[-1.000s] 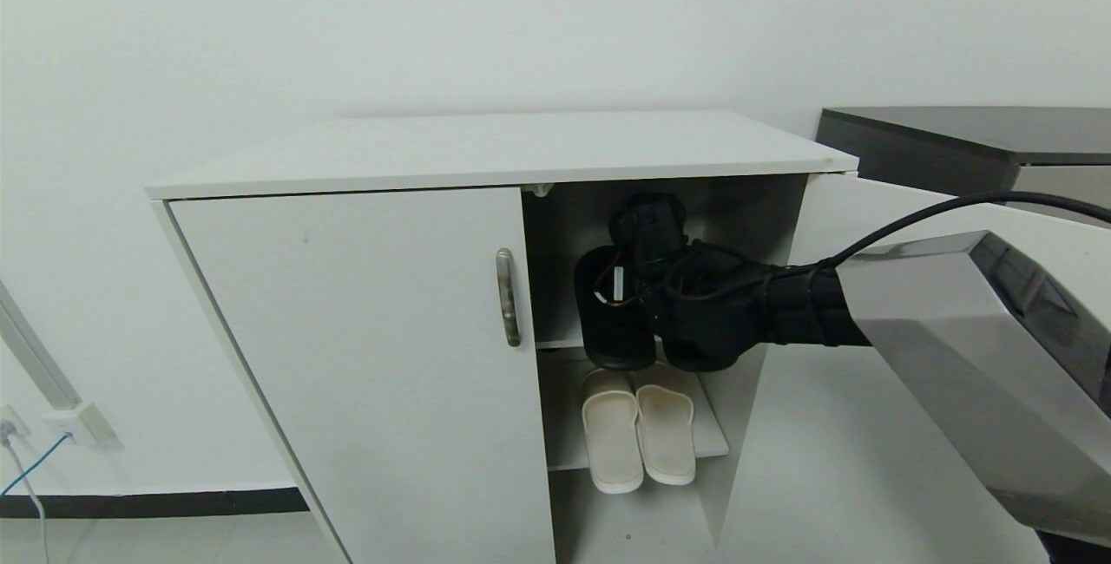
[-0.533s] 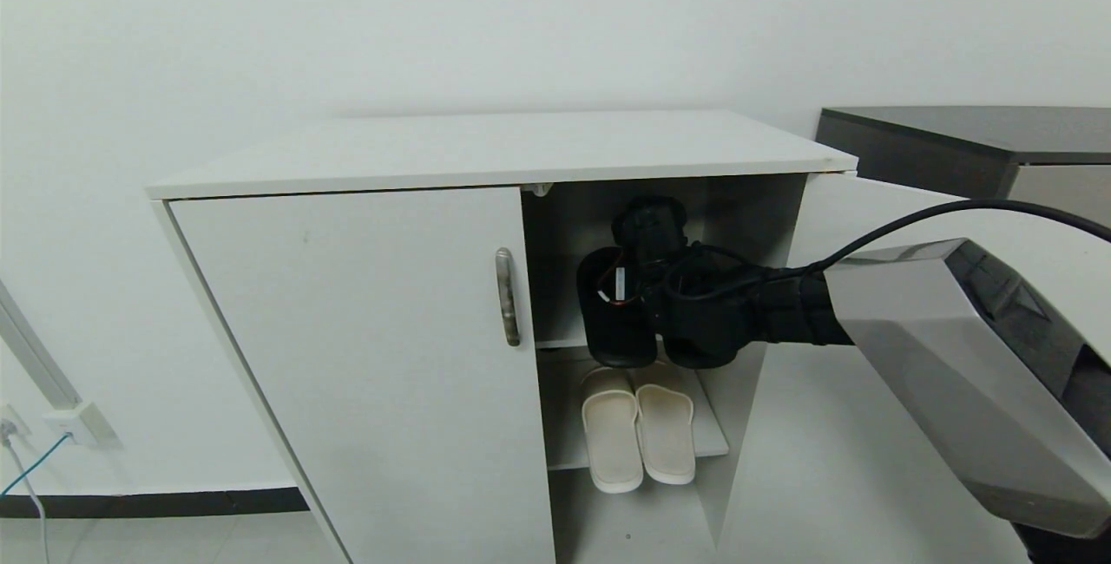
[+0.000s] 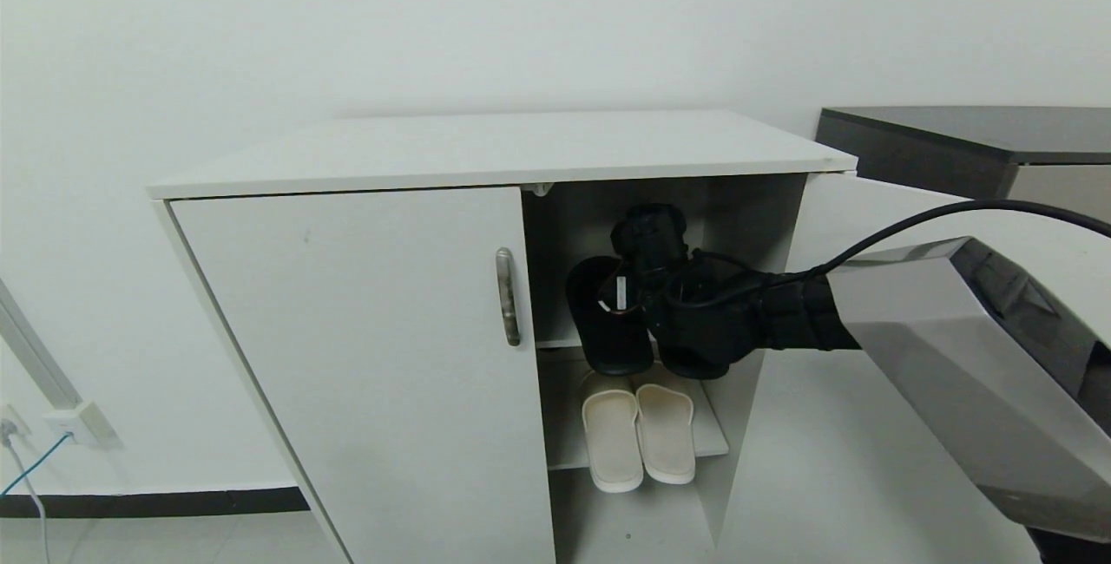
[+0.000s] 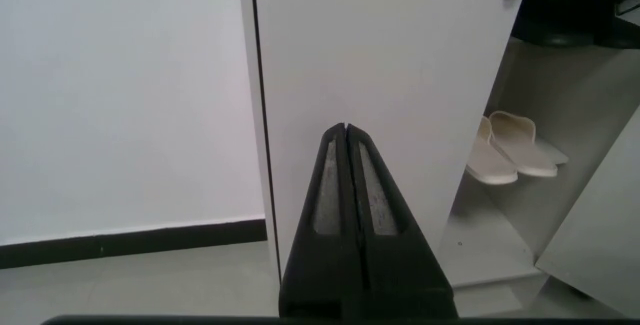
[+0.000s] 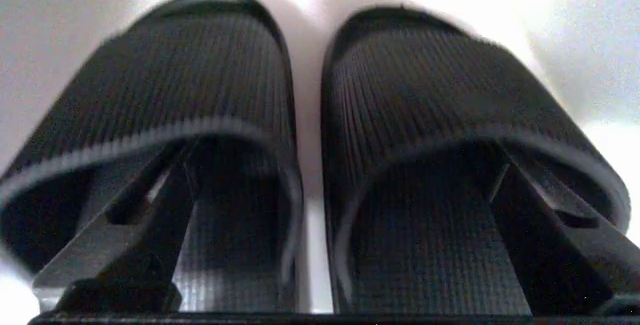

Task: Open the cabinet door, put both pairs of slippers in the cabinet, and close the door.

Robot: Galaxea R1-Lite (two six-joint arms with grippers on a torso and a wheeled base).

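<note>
The cabinet [image 3: 521,147] stands against a white wall. Its left door [image 3: 364,356] is closed, with a metal handle [image 3: 508,297] at its inner edge. The right door [image 3: 825,460] is swung wide open.

The right arm goes in through the opening. In the right wrist view, the right gripper [image 5: 345,165] has one finger under the strap of each slipper and is wide open, no longer gripping the black pair [image 3: 608,330], which is side by side. The pair is level with the upper shelf [image 3: 555,343], toes inward and heels sticking out past the shelf edge. Whether the soles rest on the shelf cannot be told.

Directly below, the white pair [image 3: 638,434] lies flat on the lower shelf [image 3: 712,438], toes inward.

The left gripper [image 4: 345,150] is low and outside the cabinet. Its fingers are pressed together, hold nothing, and point at the closed left door.

A dark counter [image 3: 972,134] stands to the right of the cabinet. A wall socket [image 3: 78,425] with a cable sits low on the left.
</note>
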